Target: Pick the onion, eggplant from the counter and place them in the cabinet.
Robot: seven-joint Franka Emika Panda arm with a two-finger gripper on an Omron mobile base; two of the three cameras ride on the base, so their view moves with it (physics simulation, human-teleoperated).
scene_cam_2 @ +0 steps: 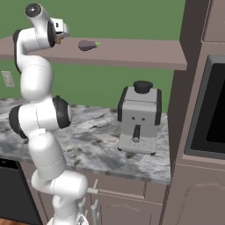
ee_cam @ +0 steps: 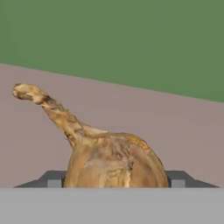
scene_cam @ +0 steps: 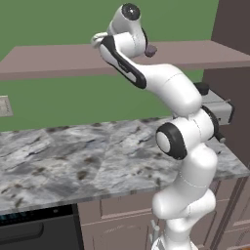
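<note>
Hand view: one onion (ee_cam: 111, 159), no eggplant.

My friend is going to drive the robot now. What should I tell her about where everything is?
Gripper: up at the cabinet, jaws shut on the onion, which sits between them with its stem pointing away over the shelf.
Eggplant: already lying on the cabinet, to the right of the hand in the right base view.
Counter: neither vegetable is on it; the coffee machine stands on it near the tall unit.
Done: eggplant placed, onion lifted up to the shelf.
Left: set the onion down on the cabinet, open the jaws, pull the arm back.
</note>
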